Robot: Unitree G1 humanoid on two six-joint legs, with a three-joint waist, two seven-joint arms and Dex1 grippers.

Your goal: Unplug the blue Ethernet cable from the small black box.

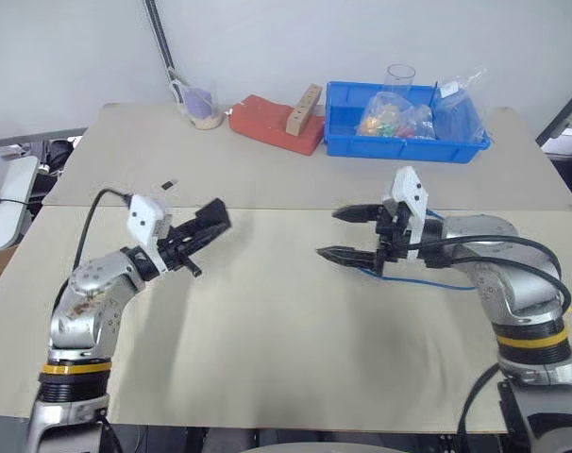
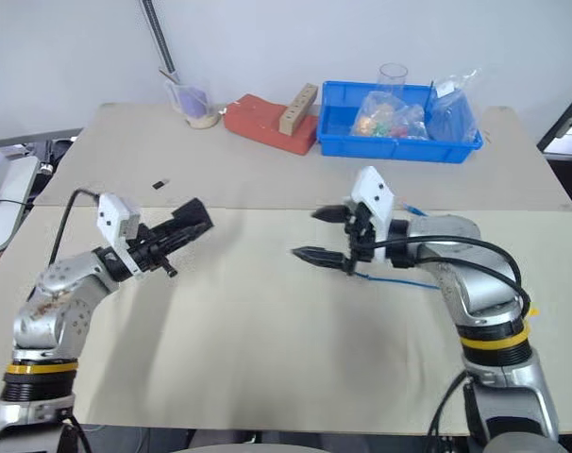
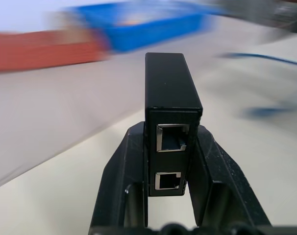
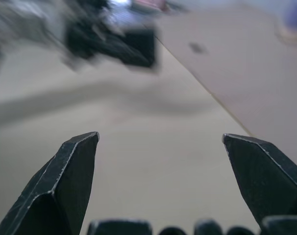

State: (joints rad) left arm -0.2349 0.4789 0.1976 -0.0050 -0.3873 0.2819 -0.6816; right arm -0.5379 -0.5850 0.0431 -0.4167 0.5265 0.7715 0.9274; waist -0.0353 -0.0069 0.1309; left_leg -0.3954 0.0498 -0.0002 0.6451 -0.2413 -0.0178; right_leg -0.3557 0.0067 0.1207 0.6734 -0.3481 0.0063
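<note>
My left gripper (image 1: 209,225) is shut on the small black box (image 3: 170,122), held above the left half of the table. Both ports on the box's near edge stand empty in the left wrist view. My right gripper (image 1: 341,232) hangs open over the middle of the table, pointing left toward the box, with nothing between its fingers (image 4: 75,166). The blue Ethernet cable (image 1: 428,283) lies on the table under my right forearm, apart from the box; most of its length is hidden by the arm. The box shows blurred across the table in the right wrist view (image 4: 138,46).
A blue bin (image 1: 404,123) holding bagged items and a clear cup stands at the back right. A red block (image 1: 272,125) with a wooden piece on it and a measuring cup (image 1: 201,106) sit at the back centre. A tiny black piece (image 1: 167,184) lies behind my left arm.
</note>
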